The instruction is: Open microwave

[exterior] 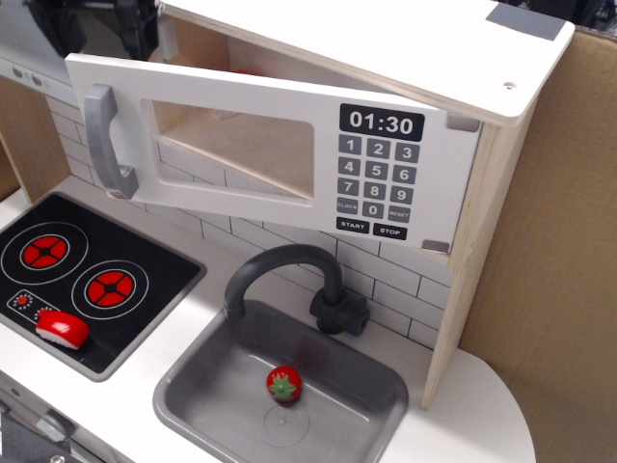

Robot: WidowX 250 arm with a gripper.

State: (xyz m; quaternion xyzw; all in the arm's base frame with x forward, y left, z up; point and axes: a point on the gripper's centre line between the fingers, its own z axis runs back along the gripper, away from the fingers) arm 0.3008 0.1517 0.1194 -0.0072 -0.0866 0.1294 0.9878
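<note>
The toy microwave [386, 58] sits above the sink. Its white door [231, 193] with a clear window is swung partly outward on its right hinge, and the wooden inside shows through the gap at the top. The grey vertical handle [104, 140] is on the door's left end, and the black clock and grey keypad [378, 174] are on its right. My black gripper [96, 24] is at the top left, above and behind the door's handle end. Its fingers stand apart with nothing between them, and it touches neither door nor handle.
A black stovetop [145, 280] with red burners lies lower left, with a red-and-white toy piece [63, 329] on its front edge. A grey sink [193, 386] with a dark faucet [289, 262] holds a red strawberry [283, 384]. A cardboard wall [559, 241] stands at the right.
</note>
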